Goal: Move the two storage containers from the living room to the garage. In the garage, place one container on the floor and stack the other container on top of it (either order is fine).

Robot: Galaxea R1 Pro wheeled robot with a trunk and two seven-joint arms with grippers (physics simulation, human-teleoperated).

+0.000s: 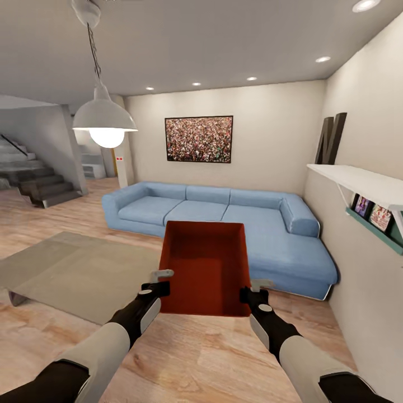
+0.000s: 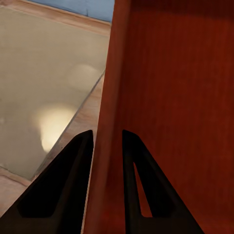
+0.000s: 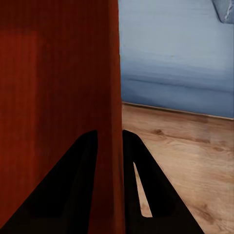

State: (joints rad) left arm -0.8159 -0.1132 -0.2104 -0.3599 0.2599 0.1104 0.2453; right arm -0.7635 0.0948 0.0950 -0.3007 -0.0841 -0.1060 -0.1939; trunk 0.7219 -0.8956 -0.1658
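Observation:
I am in the living room, holding one red-orange open-topped storage container up in front of me, above the wood-plank floor. My left gripper is shut on its left wall, one finger on each side of that wall. My right gripper is shut on its right wall in the same way. The container tilts so that its open inside faces my head camera. Both black fingers straddle the thin wall in each wrist view.
A blue corner sofa stands ahead against the beige wall, under a crowd picture. A low glass table is at the left. A white shelf juts from the right wall. A pendant lamp hangs left; stairs lie beyond.

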